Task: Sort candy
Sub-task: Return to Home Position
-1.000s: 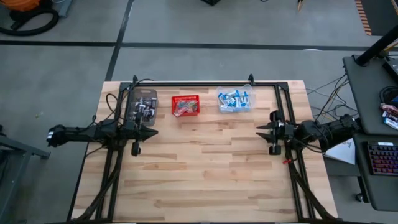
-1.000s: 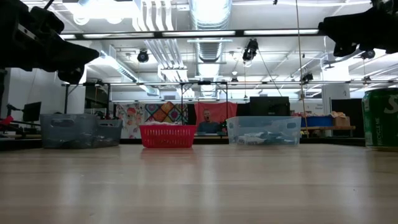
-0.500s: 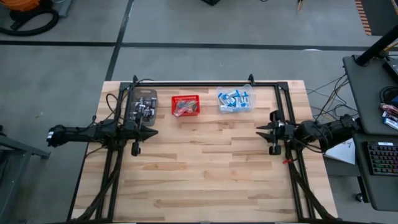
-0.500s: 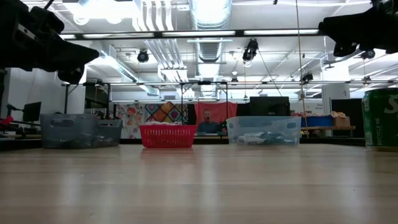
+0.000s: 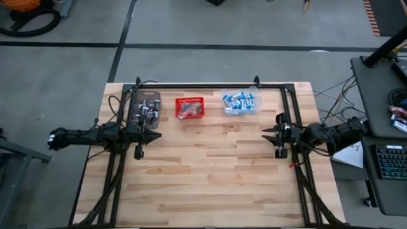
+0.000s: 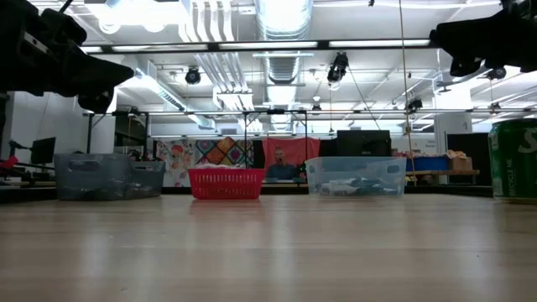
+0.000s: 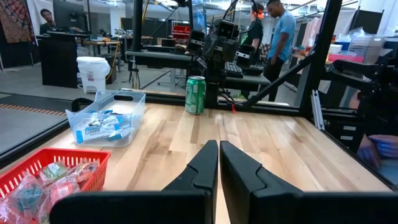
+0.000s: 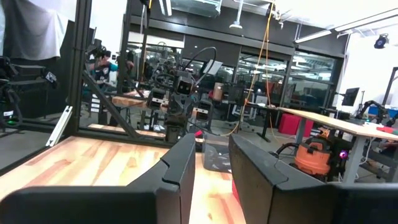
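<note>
Cut off, veiled, or too small to tell.
From above, too tiny to tell apart: candy (image 5: 188, 111) in the red basket (image 5: 189, 98). In the low view, veiled behind cloudy walls: contents of the grey bin (image 6: 92, 176); cropped by the edge: green can (image 6: 513, 164).

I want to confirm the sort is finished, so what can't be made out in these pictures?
Candy in the red basket: high view, too small to tell kinds.
Left clear bin: low view, its cloudy wall blurs what is inside.
Red basket: left wrist view, cut off by the picture edge.
Red basket: right wrist view, mostly behind the right claw.
</note>
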{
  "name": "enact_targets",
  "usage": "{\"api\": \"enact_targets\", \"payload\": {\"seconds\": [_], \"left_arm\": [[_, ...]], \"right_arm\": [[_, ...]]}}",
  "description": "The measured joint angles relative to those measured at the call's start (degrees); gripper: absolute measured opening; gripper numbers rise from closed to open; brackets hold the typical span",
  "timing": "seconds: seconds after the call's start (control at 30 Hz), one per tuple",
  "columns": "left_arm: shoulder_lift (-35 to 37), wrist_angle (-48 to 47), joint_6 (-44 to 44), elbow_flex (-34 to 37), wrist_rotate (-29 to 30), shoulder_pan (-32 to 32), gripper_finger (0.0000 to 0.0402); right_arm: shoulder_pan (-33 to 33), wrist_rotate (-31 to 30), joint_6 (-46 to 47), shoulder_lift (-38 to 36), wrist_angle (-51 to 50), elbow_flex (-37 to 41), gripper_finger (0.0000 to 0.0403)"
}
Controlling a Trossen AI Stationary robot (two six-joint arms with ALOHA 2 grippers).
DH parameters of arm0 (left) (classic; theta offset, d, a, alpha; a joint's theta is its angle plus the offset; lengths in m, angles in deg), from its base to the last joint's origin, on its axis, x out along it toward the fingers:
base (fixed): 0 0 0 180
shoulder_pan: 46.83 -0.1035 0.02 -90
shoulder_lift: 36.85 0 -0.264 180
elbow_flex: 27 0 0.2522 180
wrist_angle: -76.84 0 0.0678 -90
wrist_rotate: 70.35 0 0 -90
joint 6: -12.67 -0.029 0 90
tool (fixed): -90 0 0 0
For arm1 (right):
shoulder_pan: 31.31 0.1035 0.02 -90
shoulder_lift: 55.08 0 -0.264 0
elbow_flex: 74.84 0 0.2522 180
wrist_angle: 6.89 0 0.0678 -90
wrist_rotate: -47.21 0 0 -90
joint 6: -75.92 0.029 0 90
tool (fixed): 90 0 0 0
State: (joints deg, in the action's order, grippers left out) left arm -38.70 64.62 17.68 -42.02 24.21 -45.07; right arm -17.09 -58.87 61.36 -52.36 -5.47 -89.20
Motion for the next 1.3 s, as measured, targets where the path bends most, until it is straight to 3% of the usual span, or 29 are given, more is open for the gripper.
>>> {"api": "enact_targets", "payload": {"seconds": [1.3], "left_arm": [[0.0,0.0,0.0,0.0,0.0,0.0,0.0000]], "right_arm": [[0.0,0.0,0.0,0.0,0.0,0.0,0.0075]]}}
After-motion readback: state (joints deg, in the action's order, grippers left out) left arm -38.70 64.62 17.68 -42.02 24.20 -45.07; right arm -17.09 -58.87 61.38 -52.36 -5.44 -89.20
